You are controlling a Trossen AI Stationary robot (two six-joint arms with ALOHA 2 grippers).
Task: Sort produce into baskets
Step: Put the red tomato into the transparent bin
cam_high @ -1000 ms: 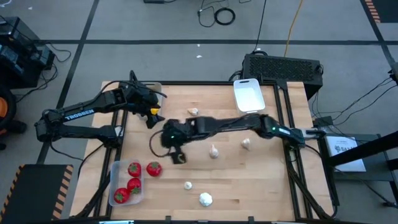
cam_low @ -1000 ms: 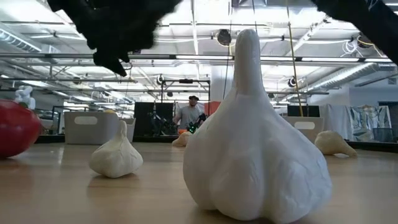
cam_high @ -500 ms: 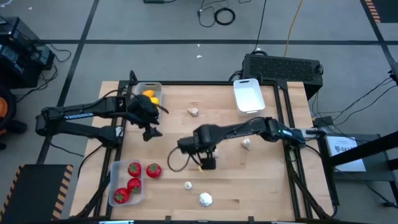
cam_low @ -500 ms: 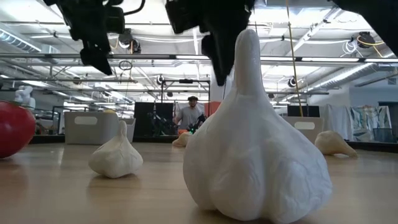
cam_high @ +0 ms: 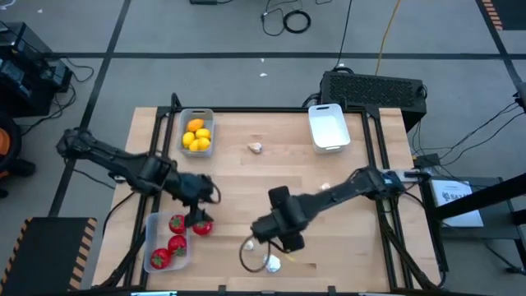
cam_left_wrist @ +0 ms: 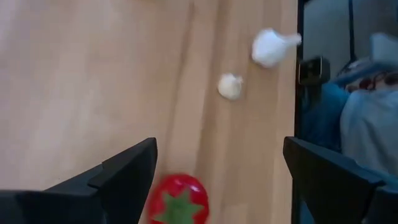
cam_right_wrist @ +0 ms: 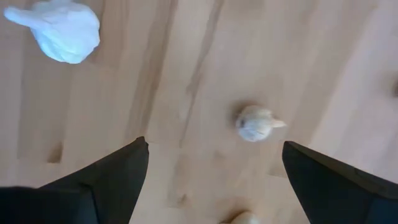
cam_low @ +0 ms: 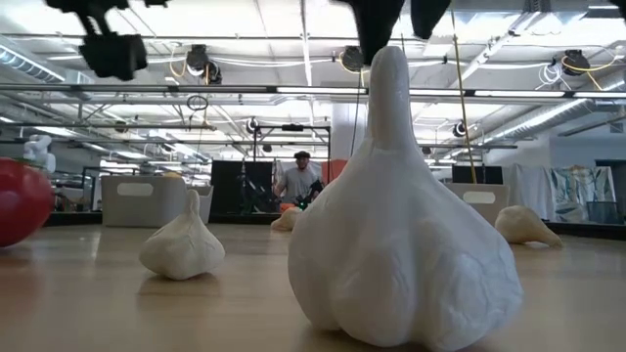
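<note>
My left gripper [cam_high: 199, 215] [cam_left_wrist: 219, 149] is open, well above the table, near a loose red piece [cam_high: 203, 226] [cam_left_wrist: 180, 199] that lies on it, beside the clear basket [cam_high: 156, 222] holding three red pieces. My right gripper [cam_high: 283, 241] [cam_right_wrist: 214, 146] is open and empty above the table's near middle, over a small garlic bulb [cam_high: 248, 244] [cam_right_wrist: 255, 123] and a large one [cam_high: 270, 263] [cam_right_wrist: 59, 28]. The grey basket [cam_high: 182, 123] holds several lemons [cam_high: 197, 136]. The white basket [cam_high: 326, 125] stands at the far right.
One garlic bulb [cam_high: 256, 148] lies at the far middle, another [cam_high: 324, 187] shows beside my right arm. In the low view the large bulb [cam_low: 401, 225] fills the foreground. The table's near edge runs close to the large bulb.
My left gripper has gone from the grey basket toward the near edge and the loose red piece; a lemon seen at its fingers then now lies in the basket. My right gripper has gone from left of centre toward the right and near edges, over the two bulbs.
</note>
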